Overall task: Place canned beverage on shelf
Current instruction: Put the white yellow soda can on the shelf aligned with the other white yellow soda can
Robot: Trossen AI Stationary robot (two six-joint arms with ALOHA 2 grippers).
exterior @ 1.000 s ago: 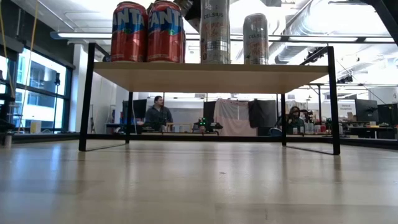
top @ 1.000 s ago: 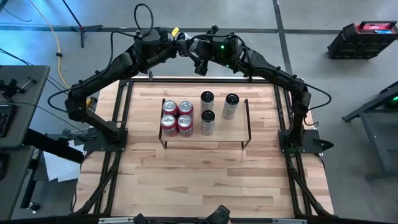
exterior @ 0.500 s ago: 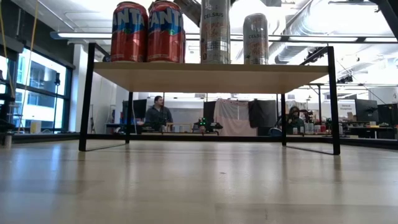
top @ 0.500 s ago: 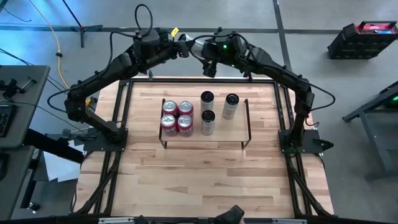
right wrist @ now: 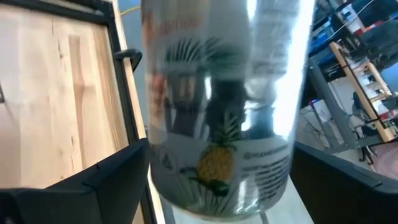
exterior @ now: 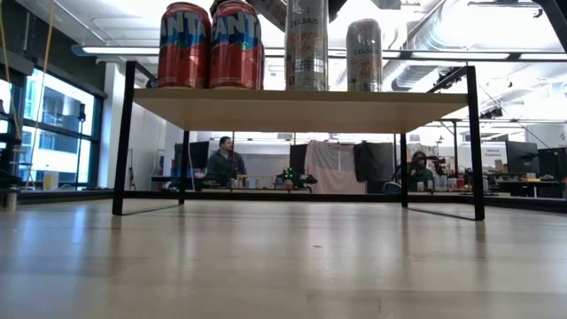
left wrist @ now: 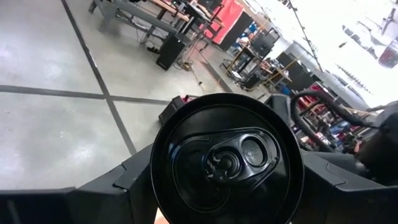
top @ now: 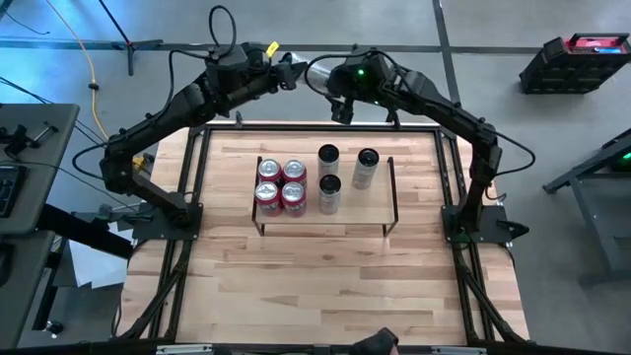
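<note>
Left gripper (top: 296, 71) is closed on a can (left wrist: 227, 158), right gripper (top: 335, 87) wide beside it; shelf (top: 365, 212) below already holds seven.

The two front red cans (exterior: 211, 44) on the shelf (exterior: 301, 99) are showing "FANTA" in white letters. Beside them, the taller slim can (exterior: 306, 44) and the grey one (exterior: 364, 55) are each reading "CELSIUS" — nothing else is legible.
</note>
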